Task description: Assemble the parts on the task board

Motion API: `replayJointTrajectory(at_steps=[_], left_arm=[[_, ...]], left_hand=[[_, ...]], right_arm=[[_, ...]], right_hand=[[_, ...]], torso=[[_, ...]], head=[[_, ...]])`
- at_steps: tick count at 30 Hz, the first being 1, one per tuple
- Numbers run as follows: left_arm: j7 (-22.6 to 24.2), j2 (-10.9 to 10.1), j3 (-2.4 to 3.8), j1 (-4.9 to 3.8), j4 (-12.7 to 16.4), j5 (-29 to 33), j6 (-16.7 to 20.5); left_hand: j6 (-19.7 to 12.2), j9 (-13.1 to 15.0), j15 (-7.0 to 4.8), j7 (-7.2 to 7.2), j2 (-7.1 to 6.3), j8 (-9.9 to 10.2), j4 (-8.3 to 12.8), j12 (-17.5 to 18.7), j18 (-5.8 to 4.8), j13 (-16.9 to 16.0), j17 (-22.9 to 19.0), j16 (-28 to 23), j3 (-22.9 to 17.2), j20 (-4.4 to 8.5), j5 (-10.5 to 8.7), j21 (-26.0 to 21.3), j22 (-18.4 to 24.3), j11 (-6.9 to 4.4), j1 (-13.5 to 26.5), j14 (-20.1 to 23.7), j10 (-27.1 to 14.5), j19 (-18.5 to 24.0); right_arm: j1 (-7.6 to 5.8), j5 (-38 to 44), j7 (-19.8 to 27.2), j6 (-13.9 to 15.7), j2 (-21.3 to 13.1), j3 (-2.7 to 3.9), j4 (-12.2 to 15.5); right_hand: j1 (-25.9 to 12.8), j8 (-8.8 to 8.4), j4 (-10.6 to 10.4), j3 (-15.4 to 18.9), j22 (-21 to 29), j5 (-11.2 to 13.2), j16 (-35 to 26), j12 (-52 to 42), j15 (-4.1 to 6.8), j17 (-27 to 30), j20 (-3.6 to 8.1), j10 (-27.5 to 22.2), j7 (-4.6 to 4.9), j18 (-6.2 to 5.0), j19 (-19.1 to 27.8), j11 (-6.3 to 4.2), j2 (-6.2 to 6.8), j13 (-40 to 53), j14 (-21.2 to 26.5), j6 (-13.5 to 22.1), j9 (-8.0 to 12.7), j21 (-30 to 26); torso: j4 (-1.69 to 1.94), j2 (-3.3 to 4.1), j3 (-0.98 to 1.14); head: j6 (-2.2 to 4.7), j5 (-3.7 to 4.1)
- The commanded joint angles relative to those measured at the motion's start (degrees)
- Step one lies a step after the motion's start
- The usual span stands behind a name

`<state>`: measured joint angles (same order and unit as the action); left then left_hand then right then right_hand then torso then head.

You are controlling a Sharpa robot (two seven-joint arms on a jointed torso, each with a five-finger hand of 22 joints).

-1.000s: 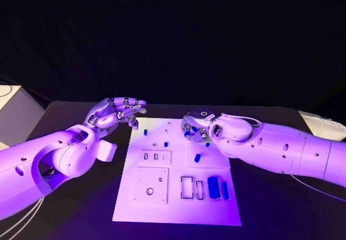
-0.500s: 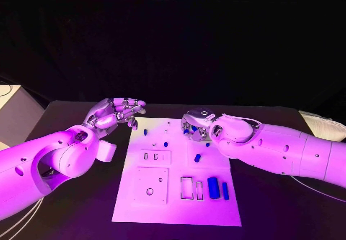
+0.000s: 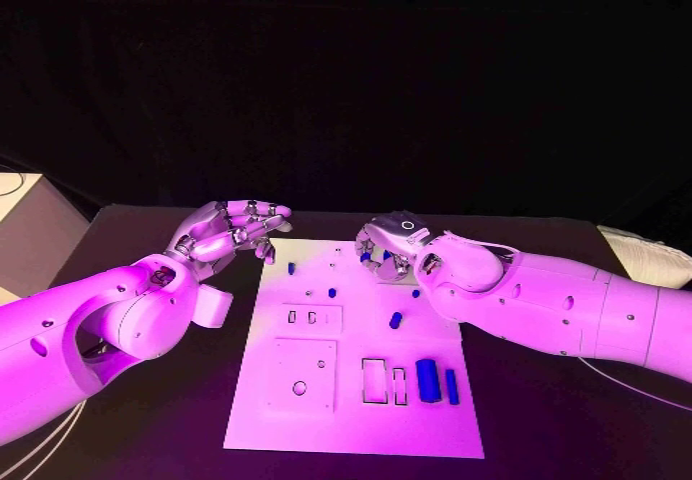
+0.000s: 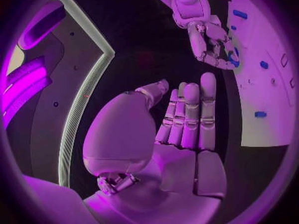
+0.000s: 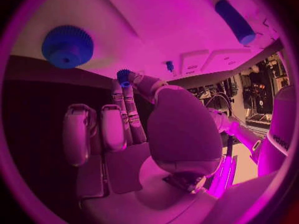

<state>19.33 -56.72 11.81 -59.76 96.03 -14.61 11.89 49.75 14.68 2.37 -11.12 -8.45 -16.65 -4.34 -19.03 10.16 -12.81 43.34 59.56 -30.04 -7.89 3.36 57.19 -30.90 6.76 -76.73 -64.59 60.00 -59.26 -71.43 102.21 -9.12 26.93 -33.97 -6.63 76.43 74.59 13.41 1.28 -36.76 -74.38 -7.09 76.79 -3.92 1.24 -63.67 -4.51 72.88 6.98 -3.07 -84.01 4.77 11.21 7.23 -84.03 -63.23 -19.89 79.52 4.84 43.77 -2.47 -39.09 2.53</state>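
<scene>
The right hand [image 3: 392,245] pinches a small blue gear [image 5: 123,77] over the task board [image 3: 346,420] at 12 o'clock, slightly farther than before, while the left hand [image 3: 231,232] hovers empty, fingers apart.

No legible text, labels, numbers or signs appear on the task board [image 3: 353,400], but a brand mark shows on the robot.
</scene>
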Motion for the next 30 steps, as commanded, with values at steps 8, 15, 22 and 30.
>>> replayJointTrajectory(at_steps=[8,15,22,30], left_arm=[[0.4,0.0,0.19,-0.03,0.1,-0.5,-0.6],[0.4,0.1,0.33,-0.04,0.3,-0.7,-0.7],[0.4,0.0,0.55,-0.04,0.6,-0.8,-0.7],[0.3,-0.1,0.92,-0.05,0.9,-1.0,-0.8]], left_hand=[[-0.4,0.1,0.17,-0.05,0.11,-0.4,0.2,-0.2,0.38,-0.1,0.0,0.0,-0.1,0.05,-0.05,0.3,-0.1,0.08,0.2,0.2,-0.4,0.4],[-0.4,0.1,0.17,-0.05,0.11,-0.4,0.2,-0.2,0.38,-0.1,0.0,0.0,-0.1,0.05,-0.05,0.3,-0.1,0.08,0.2,0.2,-0.4,0.4],[-0.4,0.1,0.17,-0.05,0.11,-0.4,0.2,-0.2,0.38,-0.1,0.0,0.0,-0.1,0.05,-0.05,0.3,-0.1,0.08,0.2,0.2,-0.4,0.4],[-0.4,0.1,0.17,-0.05,0.11,-0.4,0.2,-0.2,0.38,-0.1,0.0,0.0,-0.1,0.05,-0.05,0.3,-0.1,0.08,0.2,0.2,-0.4,0.4]], right_arm=[[0.01,1.8,-3.3,4.4,2.2,0.03,-1.9],[0.03,2.2,-3.9,4.6,4.4,0.04,-4.0],[0.22,2.3,-4.1,4.4,6.1,0.03,-6.1],[0.41,2.3,-4.1,4.3,7.1,0.03,-7.0]], right_hand=[[1.7,0.17,0.5,0.1,0.1,0.5,0.2,-0.3,0.52,0.0,0.40,2.3,0.03,-0.25,-0.1,-1.97,-1.69,1.5,-1.3,-0.1,-0.1,0.3],[1.7,0.17,0.5,0.1,0.1,0.5,0.2,-0.3,0.52,0.0,0.40,2.3,0.03,-0.25,-0.1,-1.97,-1.69,1.5,-1.3,-0.1,-0.1,0.3],[1.6,0.14,0.6,0.1,0.1,0.7,0.1,-0.2,0.50,0.2,0.40,2.3,0.07,-0.26,-0.1,-1.93,-1.61,1.5,-1.2,0.1,-0.2,0.3],[1.6,0.12,0.6,0.1,0.2,0.7,0.1,-0.2,0.50,0.1,0.40,2.3,0.07,-0.27,-0.1,-1.93,-1.60,1.5,-1.2,0.1,-0.2,0.2]], torso=[[0.18,0.25,-0.05],[0.34,0.39,-0.08],[0.53,0.73,-0.25],[0.87,1.06,-0.51]], head=[[0.16,0.20],[0.15,0.07],[0.34,-0.02],[0.28,0.13]])
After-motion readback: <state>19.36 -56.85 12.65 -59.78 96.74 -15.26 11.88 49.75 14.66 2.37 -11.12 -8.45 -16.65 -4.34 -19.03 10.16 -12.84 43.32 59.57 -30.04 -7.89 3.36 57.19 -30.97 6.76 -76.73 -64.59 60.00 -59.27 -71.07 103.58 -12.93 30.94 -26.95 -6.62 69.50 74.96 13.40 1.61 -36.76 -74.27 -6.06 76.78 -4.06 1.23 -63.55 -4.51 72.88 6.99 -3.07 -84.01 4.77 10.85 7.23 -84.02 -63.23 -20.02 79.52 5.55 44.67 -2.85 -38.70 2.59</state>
